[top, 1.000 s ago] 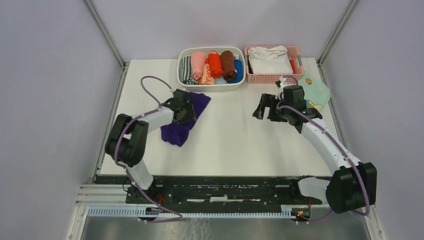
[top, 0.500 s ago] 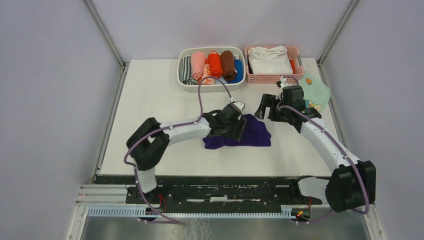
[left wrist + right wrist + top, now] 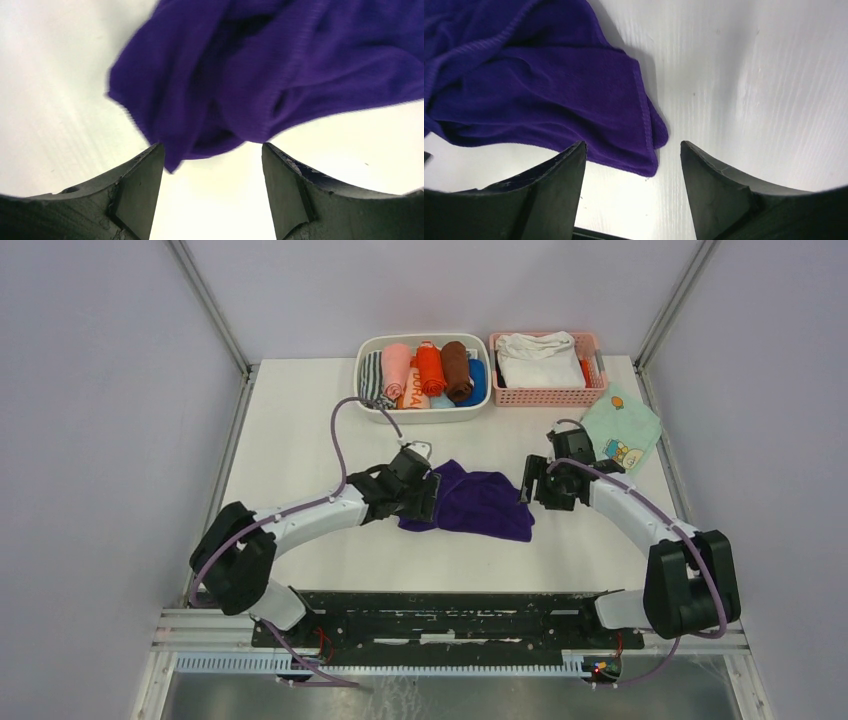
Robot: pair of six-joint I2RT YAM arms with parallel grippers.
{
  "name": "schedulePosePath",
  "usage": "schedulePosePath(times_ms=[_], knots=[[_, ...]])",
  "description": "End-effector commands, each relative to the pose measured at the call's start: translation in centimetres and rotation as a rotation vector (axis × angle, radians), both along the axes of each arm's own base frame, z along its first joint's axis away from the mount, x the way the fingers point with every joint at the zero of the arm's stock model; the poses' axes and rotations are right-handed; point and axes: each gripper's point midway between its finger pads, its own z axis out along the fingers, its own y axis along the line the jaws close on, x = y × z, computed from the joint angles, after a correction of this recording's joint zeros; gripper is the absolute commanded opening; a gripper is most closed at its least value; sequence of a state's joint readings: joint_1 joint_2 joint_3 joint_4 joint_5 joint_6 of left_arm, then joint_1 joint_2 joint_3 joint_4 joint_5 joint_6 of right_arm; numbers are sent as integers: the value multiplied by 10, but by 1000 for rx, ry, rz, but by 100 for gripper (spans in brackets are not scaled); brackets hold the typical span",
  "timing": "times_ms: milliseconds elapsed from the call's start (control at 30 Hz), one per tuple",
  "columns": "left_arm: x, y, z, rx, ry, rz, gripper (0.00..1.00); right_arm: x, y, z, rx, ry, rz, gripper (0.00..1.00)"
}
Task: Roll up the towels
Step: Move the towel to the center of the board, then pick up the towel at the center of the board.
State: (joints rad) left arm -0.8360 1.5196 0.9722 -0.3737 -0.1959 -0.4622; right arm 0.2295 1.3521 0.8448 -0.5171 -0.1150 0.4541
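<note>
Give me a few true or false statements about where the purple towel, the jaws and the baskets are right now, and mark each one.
The purple towel lies unrolled on the table. True.
The left jaws are clamped on it. False: they stand open, the towel's edge at their tips.
The white bin holds rolled towels. True.
The mint-green cloth sits inside the pink basket. False: it lies on the table beside it.

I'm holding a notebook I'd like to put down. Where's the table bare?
Bare: the far-left corner of the table beside the white basket, and the near strip before the purple towel. Crowded: the middle, where left gripper and right gripper flank that towel, and the far edge.
</note>
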Motion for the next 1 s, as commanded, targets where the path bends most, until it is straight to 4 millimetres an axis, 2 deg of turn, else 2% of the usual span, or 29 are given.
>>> schedulePosePath(times_ms=[0,133,200,300,500,633,700,767,900,967], knots=[[10,30,2,-64,30,148,78,-24,-1,-16,-26,87,-4,76],[7,48,-10,-94,67,212,78,-45,-1,-31,-53,159,4,73],[4,49,-19,-117,94,216,78,-51,2,-39,-59,185,18,71],[3,41,-24,-148,114,200,77,-58,8,-50,-82,224,37,68],[5,28,-37,-180,149,175,70,-57,18,-62,-146,239,63,62],[4,24,-47,-192,168,176,57,-51,20,-65,-171,228,64,53],[6,26,-49,-186,164,190,41,-45,21,-61,-174,206,64,45],[11,32,-41,-180,133,212,25,-38,18,-54,-193,183,67,35],[35,61,-4,-194,41,293,9,-17,8,-24,-241,100,51,4],[48,86,20,-181,-18,347,3,-3,-3,-3,-246,51,14,0]])
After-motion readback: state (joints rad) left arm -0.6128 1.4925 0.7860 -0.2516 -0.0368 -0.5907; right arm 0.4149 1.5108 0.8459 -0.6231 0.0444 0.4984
